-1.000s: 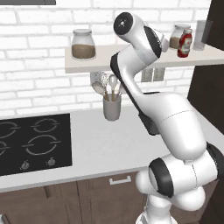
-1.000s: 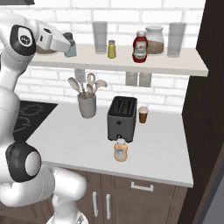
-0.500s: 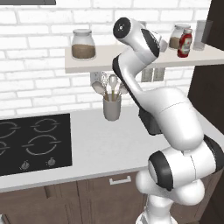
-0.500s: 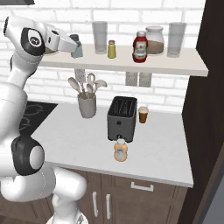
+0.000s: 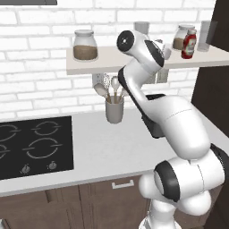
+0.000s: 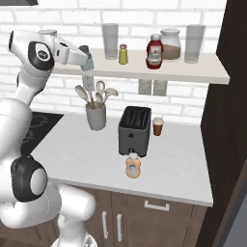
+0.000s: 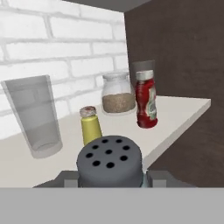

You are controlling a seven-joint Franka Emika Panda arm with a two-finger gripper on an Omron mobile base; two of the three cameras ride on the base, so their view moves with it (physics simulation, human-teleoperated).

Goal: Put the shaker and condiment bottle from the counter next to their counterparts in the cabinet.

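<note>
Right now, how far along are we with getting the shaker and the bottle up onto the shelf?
Nothing is placed yet. In hand: the end effector grips the blue-grey shaker at shelf height, left of the glass and the yellow shaker. Left: set it beside the yellow shaker, then fetch the orange bottle from the counter and stand it by the red bottle.

A white painted brick wall (image 6: 58,96) backs a pale grey stone worktop (image 6: 183,169); a black four-ring hob (image 5: 31,145) is set into it at the left. Dark brown wooden drawer fronts (image 6: 159,217) with silver handles run beneath, and a tall dark brown panel (image 6: 231,120) closes the right side
</note>
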